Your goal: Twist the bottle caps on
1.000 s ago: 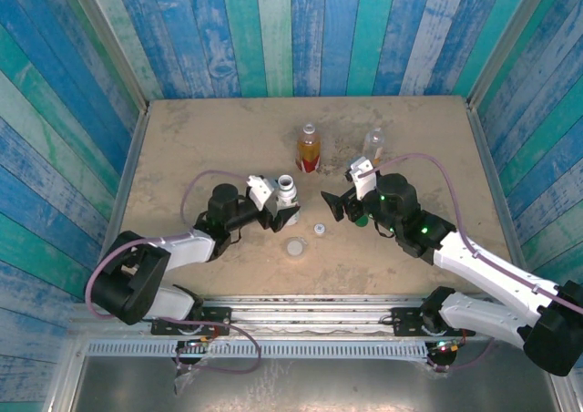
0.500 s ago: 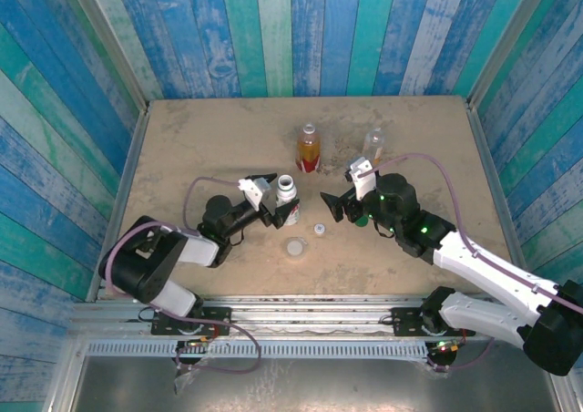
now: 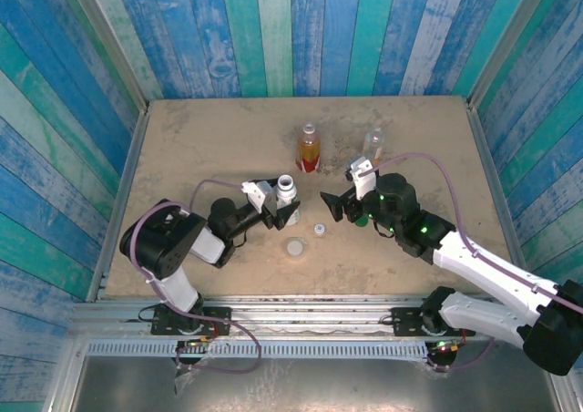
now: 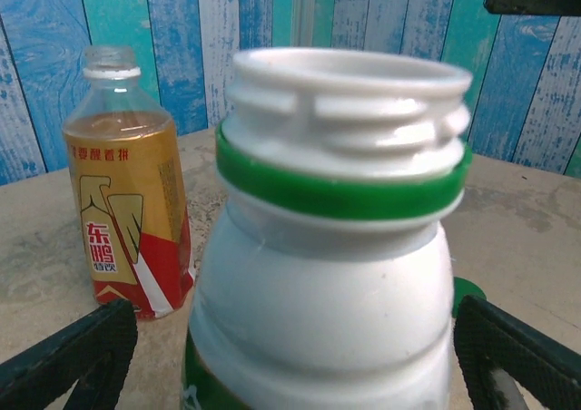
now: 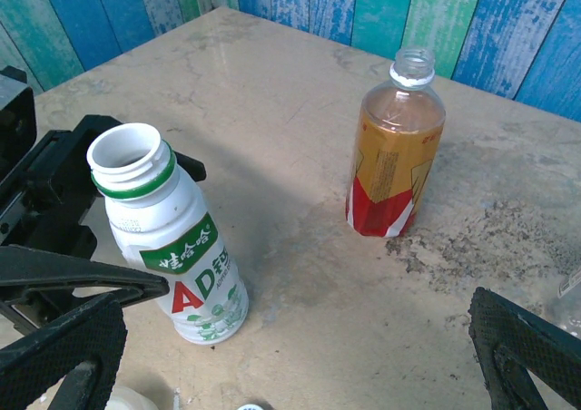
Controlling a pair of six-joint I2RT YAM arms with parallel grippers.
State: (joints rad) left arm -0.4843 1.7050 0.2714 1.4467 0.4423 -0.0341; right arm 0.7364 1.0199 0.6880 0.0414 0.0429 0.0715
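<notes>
Top external view, from my left: the left claw point(image 3: 279, 211) sits well above the desk point(image 3: 200, 139), fingers spread wide to either side of the white bottle point(image 3: 288, 196); the left wrist view shows a gap beside one finger, so I judge it is bracketing the bottle, not pinching it; the bottle stands upright, open mouth to the ceiling, a green ring under the thread. Near its foot, on my side, lies the pale grey cap point(image 3: 295, 247); well behind stands the amber bottle point(image 3: 310, 149), uncapped; then the tiny white cap point(image 3: 320, 229), loose on the desk. Next comes the right claw point(image 3: 331, 208), spread and empty, pointing toward the white bottle; the dark green cap point(image 3: 362, 219) lies just beside it, partly under the wrist; the short clear bottle point(image 3: 373, 143) stands far back.

What matters to me is that the green cap lies right of the bottle, much nearer the right arm; I reckon the right arm fetches it and lowers it straight onto the vertical neck, once the left clamps.
</notes>
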